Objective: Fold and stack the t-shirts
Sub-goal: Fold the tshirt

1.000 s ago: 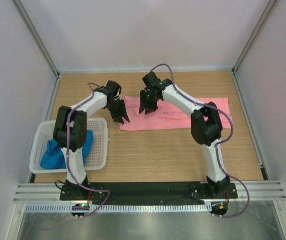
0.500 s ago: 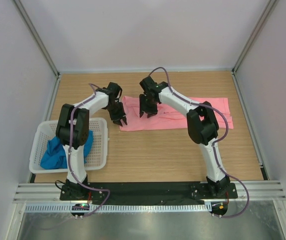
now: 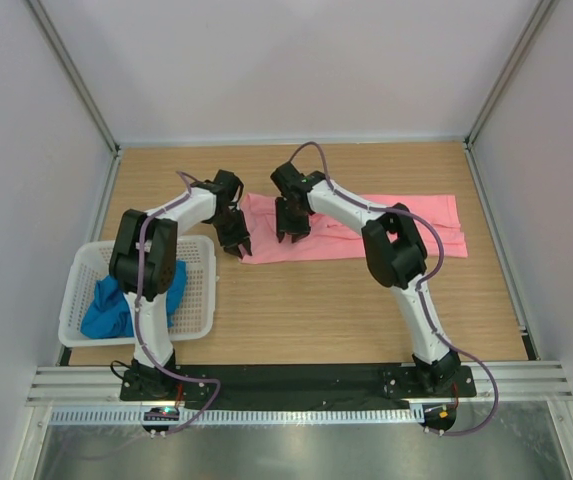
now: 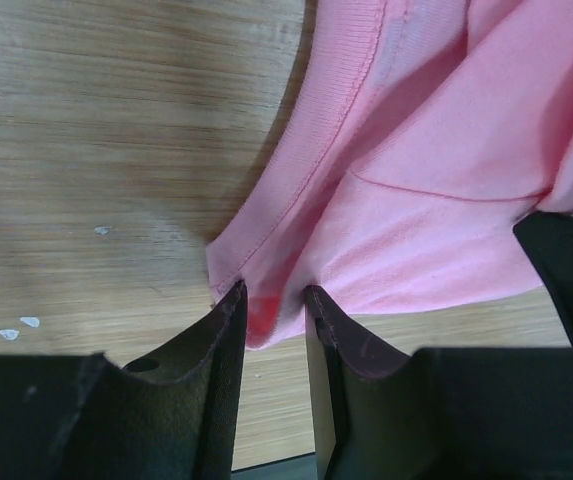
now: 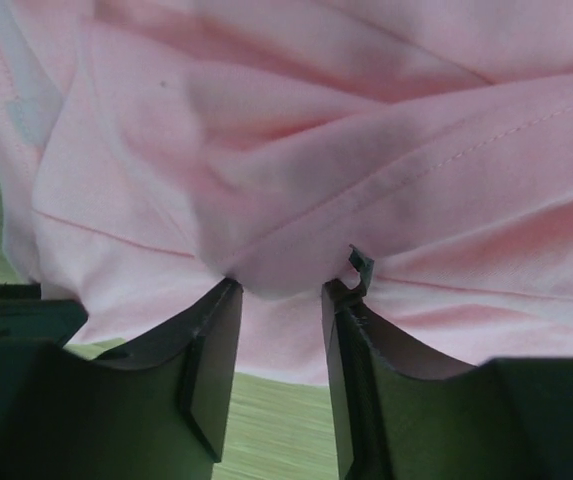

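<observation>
Two pinches are being set on the salmon-pink t-shirt (image 3: pixel 406 225): the left fingers (image 4: pixel 228 330) are closed to a narrow gap on its near-left stitched corner, and the right fingers (image 5: pixel 216 320) are still part open around a bunched fold just beside it, probably so that this end can be lifted and folded over. It is spread on the bench (image 3: pixel 316 300) with its long axis left to right, stretching rightward from both grippers; the collar end cannot be told. One blue t-shirt (image 3: pixel 106 310) is left crumpled in the white perforated basket (image 3: pixel 71 300), unfolded.
</observation>
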